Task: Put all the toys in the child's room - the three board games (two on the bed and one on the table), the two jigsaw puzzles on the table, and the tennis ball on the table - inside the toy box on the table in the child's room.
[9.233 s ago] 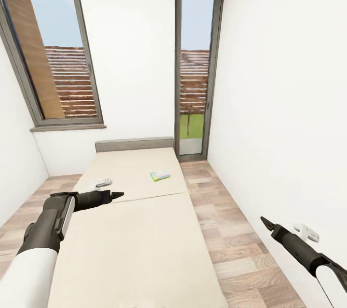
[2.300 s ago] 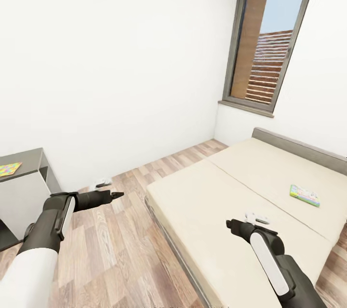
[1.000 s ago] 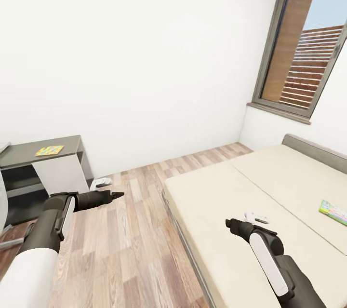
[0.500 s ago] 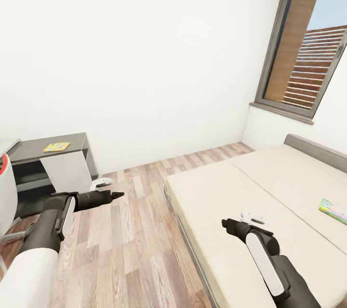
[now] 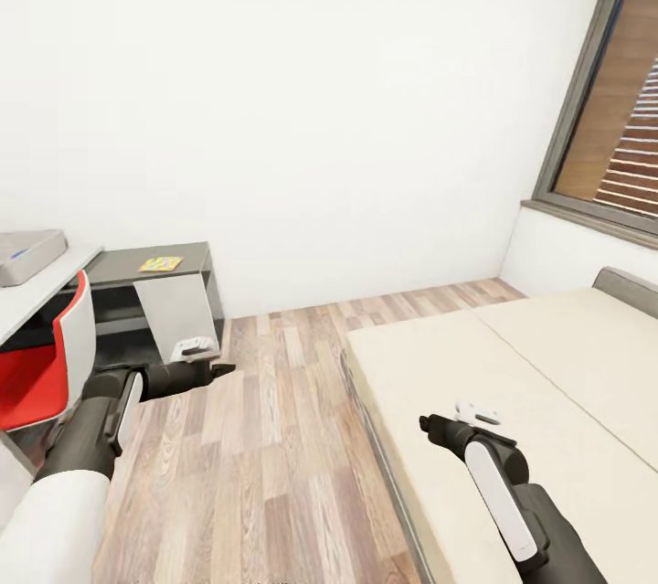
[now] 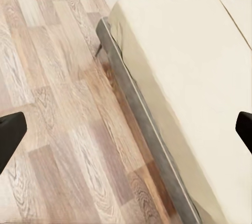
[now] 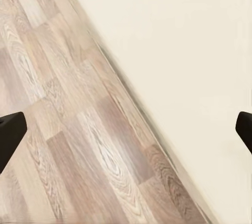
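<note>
Beside the bed (image 5: 512,365), your left gripper (image 5: 222,370) and right gripper (image 5: 426,426) both hang empty, fingers spread wide; a jigsaw puzzle (image 5: 161,264) lies on the dark side unit (image 5: 187,260).

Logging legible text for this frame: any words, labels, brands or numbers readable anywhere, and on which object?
None can be read.
The jigsaw puzzle on the dark grey side unit shows coloured patches only, no lettering.
The toy box on the table has a small blue patch inside, too small to read.
The red chair, bed and walls carry no print.
</note>
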{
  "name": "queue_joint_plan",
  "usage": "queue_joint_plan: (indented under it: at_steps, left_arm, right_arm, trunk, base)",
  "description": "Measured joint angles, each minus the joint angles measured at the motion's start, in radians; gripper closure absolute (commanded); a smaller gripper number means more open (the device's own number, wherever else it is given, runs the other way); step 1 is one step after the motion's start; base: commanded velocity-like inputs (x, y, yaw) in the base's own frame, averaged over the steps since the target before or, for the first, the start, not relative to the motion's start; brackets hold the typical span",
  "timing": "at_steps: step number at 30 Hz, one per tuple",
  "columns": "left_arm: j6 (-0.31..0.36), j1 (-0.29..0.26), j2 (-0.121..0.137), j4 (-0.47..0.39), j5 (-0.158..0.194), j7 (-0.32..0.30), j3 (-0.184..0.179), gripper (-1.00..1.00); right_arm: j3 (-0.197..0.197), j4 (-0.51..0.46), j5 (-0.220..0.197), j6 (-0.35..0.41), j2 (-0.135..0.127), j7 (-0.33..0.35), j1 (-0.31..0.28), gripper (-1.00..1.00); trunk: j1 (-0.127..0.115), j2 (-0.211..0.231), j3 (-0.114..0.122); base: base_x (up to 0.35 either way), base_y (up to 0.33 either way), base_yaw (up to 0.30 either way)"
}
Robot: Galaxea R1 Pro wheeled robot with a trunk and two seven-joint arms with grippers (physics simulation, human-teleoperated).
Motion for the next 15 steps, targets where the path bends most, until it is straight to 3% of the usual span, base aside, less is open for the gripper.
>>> queue_joint_plan:
  at_steps: [7,15]
  left_arm:
    - [0.000,0.000,0.000,0.000,0.000,0.001,0.000,-1.00]
    - [0.000,0.000,-0.001,0.000,-0.001,0.001,-0.001,-1.00]
  right_arm:
    - [-0.001,0.000,0.000,0.000,0.000,0.001,0.000,-1.00]
    - [0.000,0.000,0.000,0.000,0.001,0.001,0.000,-1.00]
  trunk:
    - [0.000,0.000,0.000]
    - [0.000,0.000,0.000]
  base:
    - [-0.050,-0.127,0.266]
    - [-0.025,-0.054,0.047]
